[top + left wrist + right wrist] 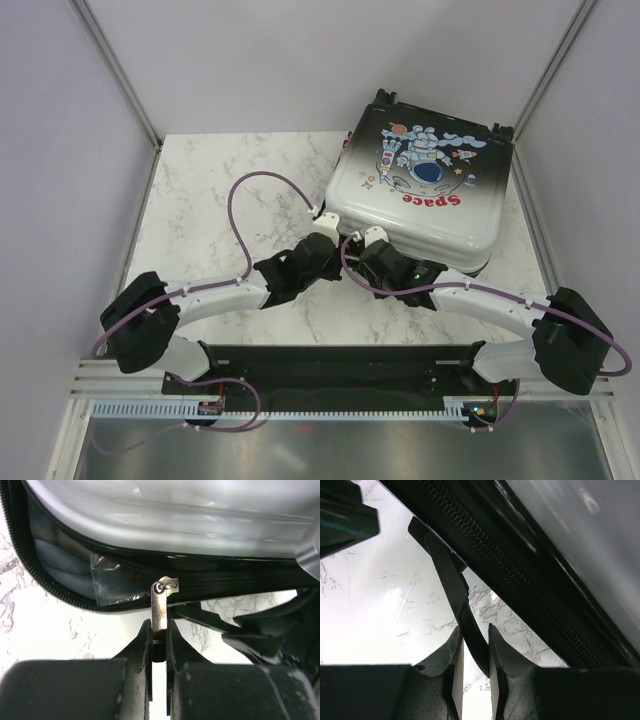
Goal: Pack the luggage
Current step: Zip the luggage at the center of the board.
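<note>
The marble table [200, 190] carries the luggage [420, 200], lying flat with its print up, directly ahead of both grippers. The right gripper [472, 635] is pinched on a black strap [447, 580] at the case's near edge. Beside it, the left gripper [159, 630] is clamped on the metal zipper pull [160, 605].

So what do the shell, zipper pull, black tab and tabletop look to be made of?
Shell: hard plastic, glossy, with sharp light reflections.
Zipper pull: metal, silvery with a bright sheen.
Black tab: dark, flat and slightly shiny; whether it is plastic or coated fabric is unclear.
Tabletop: smooth, white marble pattern with grey veins; stone or printed laminate cannot be told.
</note>
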Action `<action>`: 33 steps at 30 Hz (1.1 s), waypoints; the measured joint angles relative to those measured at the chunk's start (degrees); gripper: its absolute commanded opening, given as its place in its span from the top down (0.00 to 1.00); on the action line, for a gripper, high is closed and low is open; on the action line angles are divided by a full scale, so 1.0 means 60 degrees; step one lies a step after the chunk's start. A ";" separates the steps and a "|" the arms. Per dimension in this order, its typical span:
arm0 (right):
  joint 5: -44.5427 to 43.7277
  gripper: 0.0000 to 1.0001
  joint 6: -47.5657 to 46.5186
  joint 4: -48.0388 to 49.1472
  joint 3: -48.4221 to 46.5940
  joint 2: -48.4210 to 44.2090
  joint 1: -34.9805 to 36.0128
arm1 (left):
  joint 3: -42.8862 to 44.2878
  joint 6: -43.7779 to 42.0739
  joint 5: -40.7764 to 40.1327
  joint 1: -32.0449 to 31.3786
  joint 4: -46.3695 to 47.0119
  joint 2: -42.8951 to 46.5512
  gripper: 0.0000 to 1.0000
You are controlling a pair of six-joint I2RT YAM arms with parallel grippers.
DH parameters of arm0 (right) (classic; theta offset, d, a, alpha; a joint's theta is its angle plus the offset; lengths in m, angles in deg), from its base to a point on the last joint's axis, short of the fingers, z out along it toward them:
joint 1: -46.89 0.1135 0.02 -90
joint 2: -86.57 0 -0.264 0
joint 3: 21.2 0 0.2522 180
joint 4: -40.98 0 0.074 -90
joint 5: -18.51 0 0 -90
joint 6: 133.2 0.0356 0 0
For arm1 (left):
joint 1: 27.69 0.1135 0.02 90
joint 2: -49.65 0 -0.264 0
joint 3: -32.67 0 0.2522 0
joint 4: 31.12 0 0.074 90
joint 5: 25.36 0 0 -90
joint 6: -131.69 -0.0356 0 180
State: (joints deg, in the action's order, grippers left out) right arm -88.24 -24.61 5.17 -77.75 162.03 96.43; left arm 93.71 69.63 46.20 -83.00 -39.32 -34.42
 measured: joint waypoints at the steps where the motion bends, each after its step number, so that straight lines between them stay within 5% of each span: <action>1: -0.0007 1.00 0.0004 0.0004 0.0000 0.0000 0.0000 | -0.0047 0.0000 0.0044 0.0015 -0.0058 0.0135 0.98; 33: 0.0838 1.00 -0.0127 0.1213 -0.0535 0.1075 0.0106 | -0.1457 0.0197 0.3067 0.2823 0.0648 0.1912 0.98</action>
State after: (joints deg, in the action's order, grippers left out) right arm -83.22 -25.38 12.45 -80.96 168.48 97.06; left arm 84.97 70.81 64.60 -66.06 -35.43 -22.95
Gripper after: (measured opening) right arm 0.264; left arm 0.103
